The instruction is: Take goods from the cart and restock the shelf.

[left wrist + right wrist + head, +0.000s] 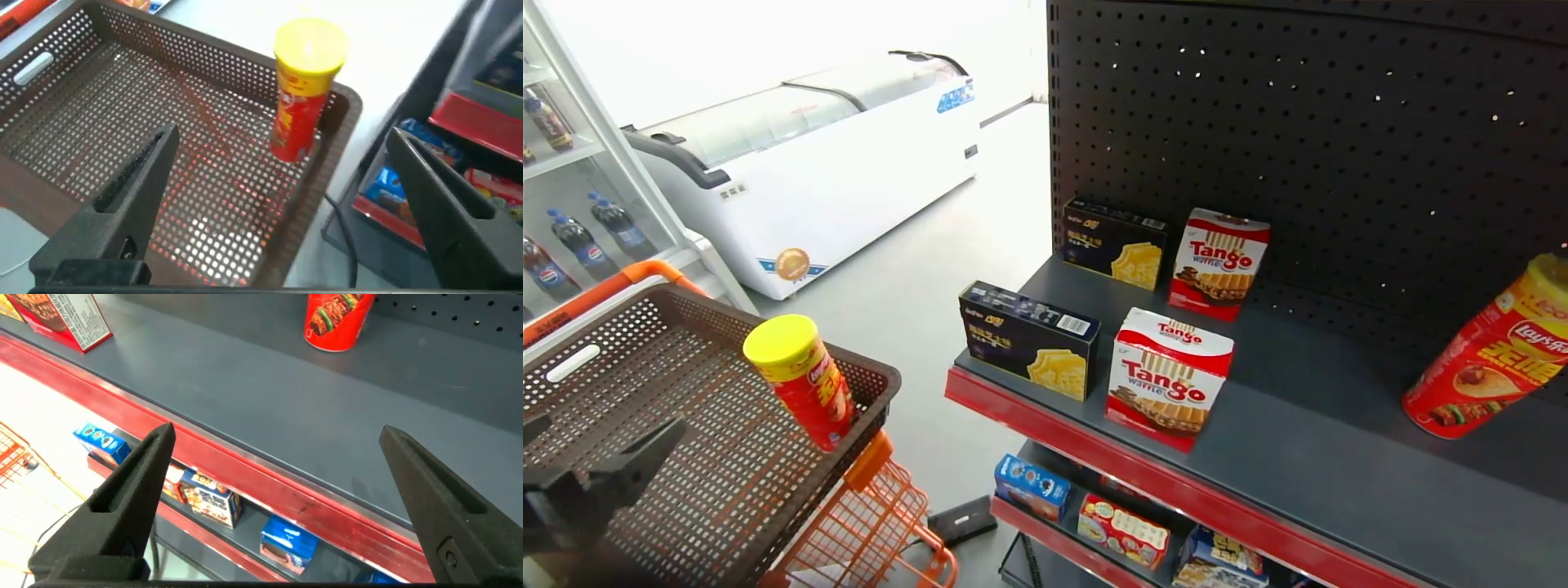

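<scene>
Can (800,380) is sat upright in the cart (686,359) corner, about 1 o'clock from the left gripper (282,139), jaws spread wide, nothing held; same for the right gripper (276,434) over the shelf (270,392). Best gripped mid-body, lifted straight up

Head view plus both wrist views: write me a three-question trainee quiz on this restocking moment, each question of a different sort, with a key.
1. True or false: the chip can lies flat on its side in the cart basket.
2. How many red-and-white wafer boxes stand on the top shelf? A) one B) two C) four
3. Fill in: the left claw and the right claw are both ____, holding nothing.

Key
1. False: it stands on end near the basket's corner.
2. B
3. open
</scene>
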### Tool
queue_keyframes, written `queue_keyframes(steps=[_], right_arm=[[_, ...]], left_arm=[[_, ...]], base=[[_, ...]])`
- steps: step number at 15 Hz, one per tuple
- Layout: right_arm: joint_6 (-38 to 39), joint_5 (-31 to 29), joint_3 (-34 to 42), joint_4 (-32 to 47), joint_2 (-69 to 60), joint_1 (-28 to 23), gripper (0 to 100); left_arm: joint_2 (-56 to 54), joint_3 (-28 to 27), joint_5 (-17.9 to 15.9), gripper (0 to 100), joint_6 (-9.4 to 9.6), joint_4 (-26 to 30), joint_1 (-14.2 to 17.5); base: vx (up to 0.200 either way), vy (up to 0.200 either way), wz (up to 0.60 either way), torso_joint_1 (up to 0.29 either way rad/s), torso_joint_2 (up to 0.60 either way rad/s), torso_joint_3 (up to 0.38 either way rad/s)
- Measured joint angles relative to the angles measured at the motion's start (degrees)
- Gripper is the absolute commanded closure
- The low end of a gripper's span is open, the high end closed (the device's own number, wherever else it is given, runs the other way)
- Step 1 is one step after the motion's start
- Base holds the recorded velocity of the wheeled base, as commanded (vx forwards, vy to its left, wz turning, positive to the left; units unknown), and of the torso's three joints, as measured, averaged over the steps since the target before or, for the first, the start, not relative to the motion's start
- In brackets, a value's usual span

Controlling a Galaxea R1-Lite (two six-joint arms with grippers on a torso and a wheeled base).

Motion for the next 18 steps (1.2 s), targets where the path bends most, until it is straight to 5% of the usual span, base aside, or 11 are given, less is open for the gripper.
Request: queue_keyframes(steps=[5,7,10,18], right_arm=[[0.0,0.0,0.0,0.0,-0.02,0.0,0],[-0.02,0.0,0.0,0.0,-0.02,0.0,0],[-0.02,0.01,0.0,0.0,0.0,0.0,0],[-0.02,0.0,0.0,0.0,0.0,0.0,0]], left_arm=[[22.53,-1.87,-0.11,0,2.91,-15.87,3.79],[29.15,-1.24,-0.11,0,2.83,-25.54,1.56],[36.89,-0.55,-0.11,0,2.5,-32.99,-2.95],[54.89,-0.96,-0.13,0,2.5,-51.21,-3.54]], base=[[0.0,0.0,0.0,0.0,0.0,0.0],[0.0,0.0,0.0,0.0,0.0,0.0],[0.0,0.0,0.0,0.0,0.0,0.0],[0.0,0.0,0.0,0.0,0.0,0.0]])
